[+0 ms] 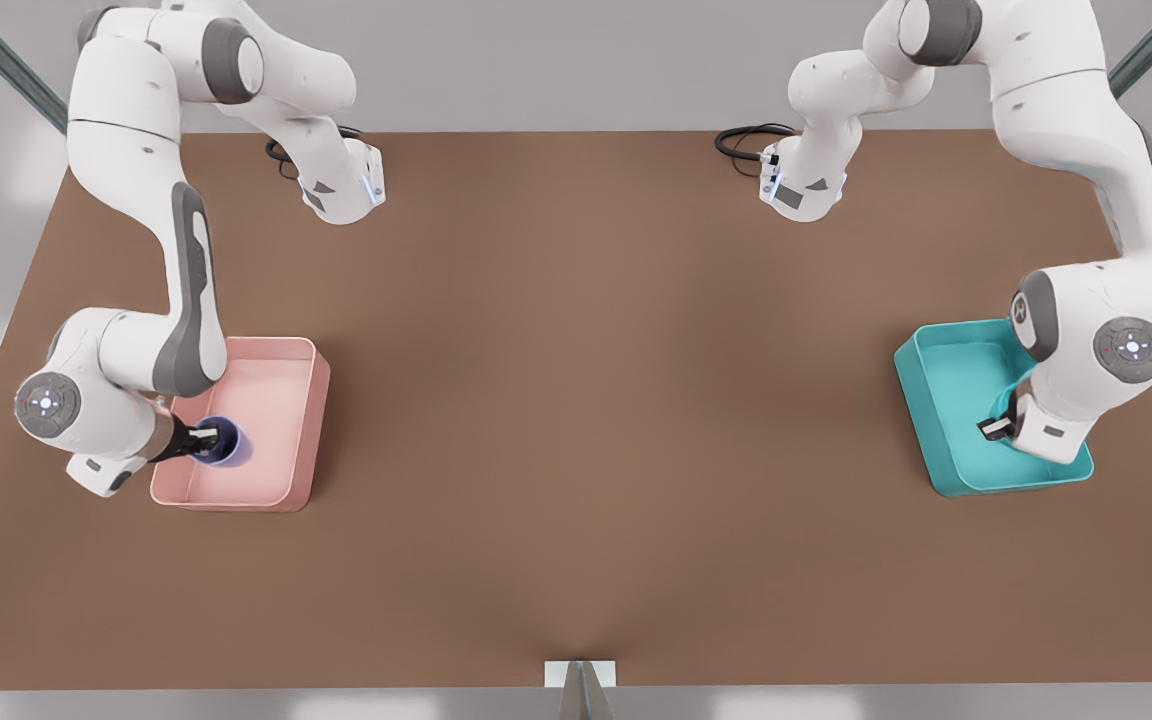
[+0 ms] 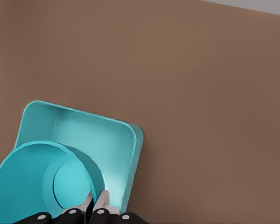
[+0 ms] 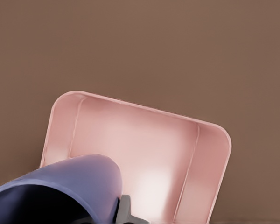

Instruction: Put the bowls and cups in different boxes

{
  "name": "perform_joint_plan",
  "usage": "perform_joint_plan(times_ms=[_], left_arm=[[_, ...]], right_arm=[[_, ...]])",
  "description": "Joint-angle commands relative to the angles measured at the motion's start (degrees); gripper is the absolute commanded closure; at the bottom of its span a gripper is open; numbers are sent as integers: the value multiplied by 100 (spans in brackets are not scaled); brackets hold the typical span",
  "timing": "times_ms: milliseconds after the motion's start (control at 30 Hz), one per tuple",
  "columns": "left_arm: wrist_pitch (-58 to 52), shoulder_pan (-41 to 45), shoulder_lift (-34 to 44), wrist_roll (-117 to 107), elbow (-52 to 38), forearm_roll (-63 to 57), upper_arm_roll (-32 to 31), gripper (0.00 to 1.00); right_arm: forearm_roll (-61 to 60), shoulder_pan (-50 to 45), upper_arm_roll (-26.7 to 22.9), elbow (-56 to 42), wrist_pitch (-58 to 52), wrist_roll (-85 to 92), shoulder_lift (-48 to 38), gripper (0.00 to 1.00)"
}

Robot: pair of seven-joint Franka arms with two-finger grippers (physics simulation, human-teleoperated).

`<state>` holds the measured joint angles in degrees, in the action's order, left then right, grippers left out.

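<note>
Brown table, two tubs well apart: pink box at the front view's left, teal box at the front view's right. Over the pink box, right end effector pinching the cup by its rim, one finger inside and one outside, cup inside the box's outline near the corner closest to the arm; cannot tell from the front view whether touching the floor or held above it. Over the teal box, left end effector pressed together on the rim of the bowl, bowl hanging above the box's floor, partly over its wall in the wrist view. Likely step: release of both. Risks, as judgement: if dropped from height, cup tipping or rolling on landing, since gripped off-centre at the rim; bowl glossy and thin-edged, so prone to slipping or swinging in the pinch and striking the wall, landing tilted against it or outside; bowl sticking to a finger on opening and dragging sideways; wrist or fingers nudging a light box while lifting away.
</note>
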<state>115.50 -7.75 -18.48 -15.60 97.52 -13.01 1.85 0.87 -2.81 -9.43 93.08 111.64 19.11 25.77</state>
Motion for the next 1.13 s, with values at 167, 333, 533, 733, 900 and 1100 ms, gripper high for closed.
perform_joint_plan(times_ms=[167,333,533,733,900,1100], left_arm=[[561,-306,-455,1270,496,17,175,79],[975,-499,-788,1288,830,9,192,79],[1168,-728,-1193,1481,821,0,192,79],[1046,-693,-1149,1490,778,9,184,0],[-2312,-174,64,1481,-1016,438,-581,0],[-3341,652,389,1481,-1903,1239,-678,0]], right_arm=[[-298,26,37,369,1316,1570,517,79],[-395,35,46,369,1492,1587,719,67],[-439,26,73,360,1475,1675,807,0],[-430,-35,73,168,536,1649,8,0],[44,-457,55,-2180,-3729,-883,-563,0],[361,-229,284,-1116,-3175,-927,-1724,0]])
